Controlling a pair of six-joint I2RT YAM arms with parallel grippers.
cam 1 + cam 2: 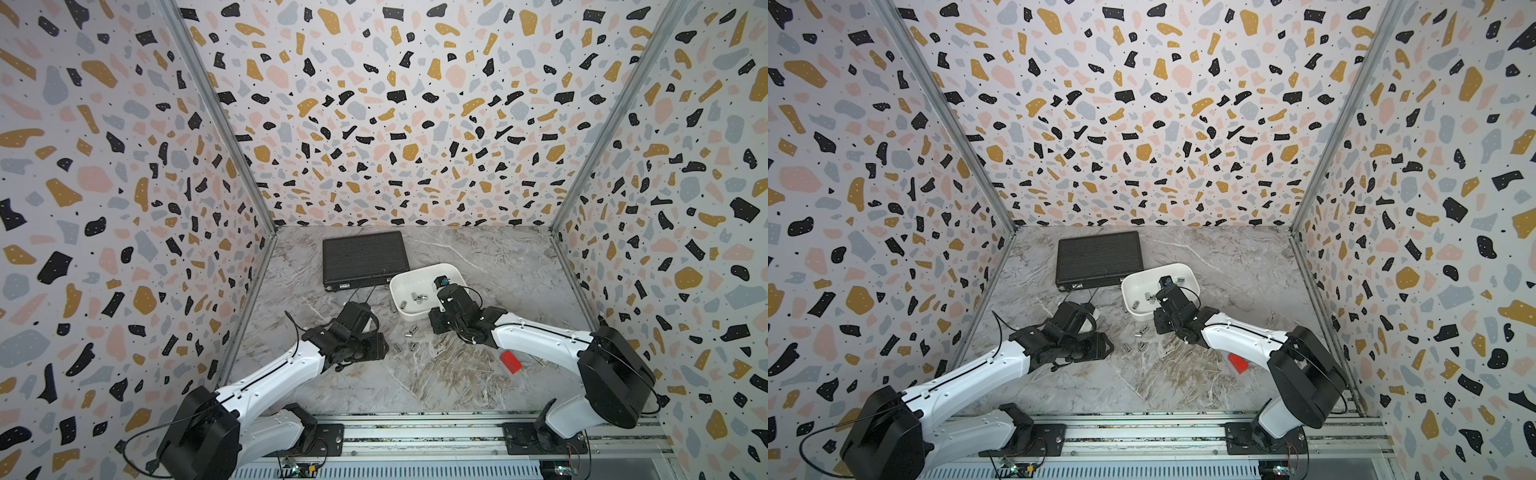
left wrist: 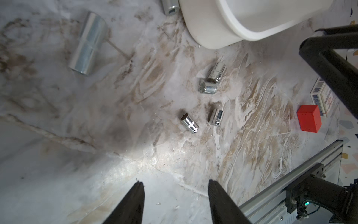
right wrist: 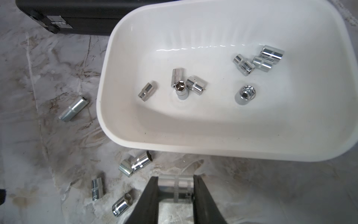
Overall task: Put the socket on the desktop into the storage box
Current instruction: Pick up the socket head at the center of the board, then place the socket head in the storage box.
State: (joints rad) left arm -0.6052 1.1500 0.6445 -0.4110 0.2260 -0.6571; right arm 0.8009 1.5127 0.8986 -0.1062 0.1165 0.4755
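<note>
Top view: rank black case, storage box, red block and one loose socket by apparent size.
1. black case
2. storage box
3. red block
4. loose socket, clearly the smallest

Looking down from high above the arm bases (image 1: 318, 436) in both top views, facing the back wall (image 1: 415, 124), taking in the whole surface (image 1: 415, 386) from afar. Peering close past the left tool (image 2: 175, 182) and right tool (image 3: 175, 176) in the wrist views, sharing the storage box (image 2: 213, 29) and loose sockets (image 2: 208, 87).
</note>
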